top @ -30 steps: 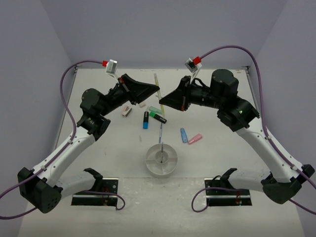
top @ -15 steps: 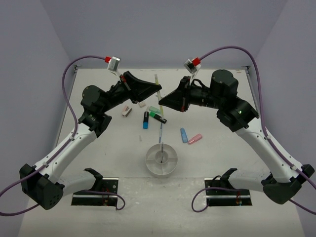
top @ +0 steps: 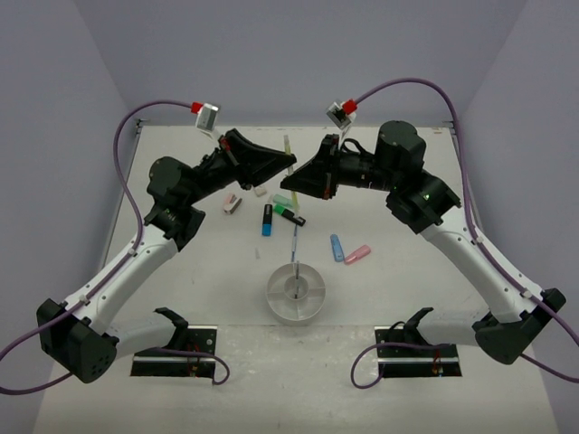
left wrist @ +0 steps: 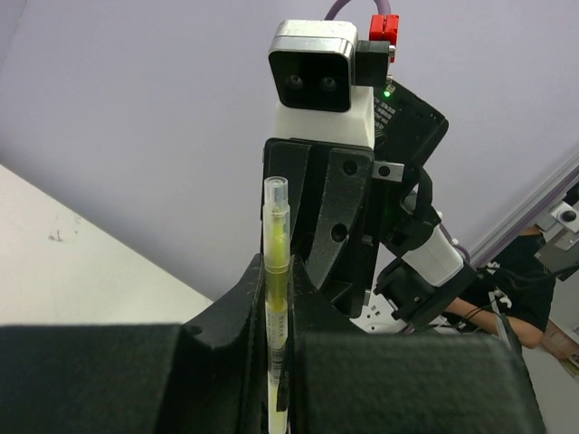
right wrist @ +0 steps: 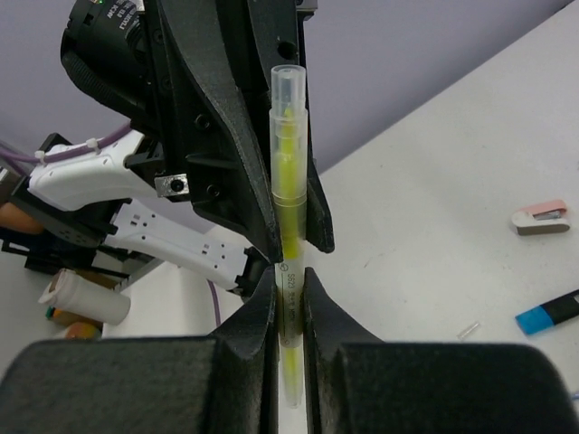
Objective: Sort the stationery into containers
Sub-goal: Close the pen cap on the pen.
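**Yellow pen pinched from both sides, dish well to the near side**

Nearest the arm bases sits the round white divided dish (top: 274,306), with a thin blue pen (top: 295,240) leaning from its centre cup toward the far side. Beyond it, loose on the table, lie a blue highlighter (top: 336,246) and a pink highlighter (top: 357,254), then a black highlighter (top: 291,216), a green highlighter (top: 284,200) and a small eraser (top: 232,204).

Farther off and raised above the table, the two arms meet tip to tip. The left gripper (left wrist: 276,348) and the right gripper (right wrist: 289,303) are each closed tight on the same yellow pen (right wrist: 289,190), one from either side. The pen's long axis runs roughly upright, crosswise to both sets of fingers. Its clear capped end sticks up above the jaws.

This looks like a hand-over. The dish lies straight toward the bases from the pen and about equally close to either arm. So reach does not seem to decide which arm carries it. One pair of jaws has to let go before the other can swing the pen down and tip it into a wedge.
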You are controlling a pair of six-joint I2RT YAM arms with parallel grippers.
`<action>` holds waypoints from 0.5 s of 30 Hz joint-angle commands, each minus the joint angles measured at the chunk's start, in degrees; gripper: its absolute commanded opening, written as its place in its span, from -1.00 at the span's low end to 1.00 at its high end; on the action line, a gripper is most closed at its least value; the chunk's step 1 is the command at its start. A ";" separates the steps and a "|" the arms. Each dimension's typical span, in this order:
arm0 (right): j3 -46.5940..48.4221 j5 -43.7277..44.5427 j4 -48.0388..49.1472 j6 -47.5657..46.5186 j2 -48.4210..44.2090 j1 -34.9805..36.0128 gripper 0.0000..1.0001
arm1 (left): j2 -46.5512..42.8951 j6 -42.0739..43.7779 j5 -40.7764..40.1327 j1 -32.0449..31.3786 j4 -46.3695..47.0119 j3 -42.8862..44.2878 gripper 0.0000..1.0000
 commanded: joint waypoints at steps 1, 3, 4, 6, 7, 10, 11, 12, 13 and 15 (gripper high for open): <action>1.75 -2.15 3.45 0.04 -0.22 0.19 -1.00 | -0.52 2.02 0.86 -0.22 0.06 3.56 -0.09; 0.50 -2.67 3.80 -0.42 -1.16 0.19 -1.00 | -0.88 4.97 -0.61 -0.22 -4.59 5.59 0.38; -0.13 -2.94 3.85 -0.74 -1.77 0.19 -1.00 | -1.14 6.64 -1.57 -0.22 -7.32 6.80 0.72; -1.01 -3.78 3.77 -1.27 -2.39 0.19 -1.00 | -1.66 8.57 -3.31 -0.21 -10.82 8.06 1.00; -1.35 -4.52 3.77 -1.54 -2.64 0.19 -1.00 | -1.84 9.36 -3.93 -0.13 -10.97 8.68 1.00; -2.63 -7.40 3.54 -2.29 -3.26 0.19 -1.00 | -2.40 11.49 -5.67 -0.13 -13.82 10.67 1.00; -3.12 -8.35 3.43 -2.54 -3.48 0.19 -1.00 | -2.59 12.20 -6.27 -0.13 -14.80 11.35 1.00; -3.60 -8.62 3.36 -2.62 -3.68 0.19 -1.00 | -2.48 12.26 -6.26 -0.07 -14.82 11.78 1.00; -3.90 -8.82 3.27 -2.77 -3.88 0.19 -1.00 | -2.28 12.18 -5.97 -0.07 -14.63 12.05 0.90; -4.13 -9.19 3.09 -3.00 -4.18 0.19 -1.00 | -1.99 11.73 -4.97 -0.13 -14.01 12.43 0.56</action>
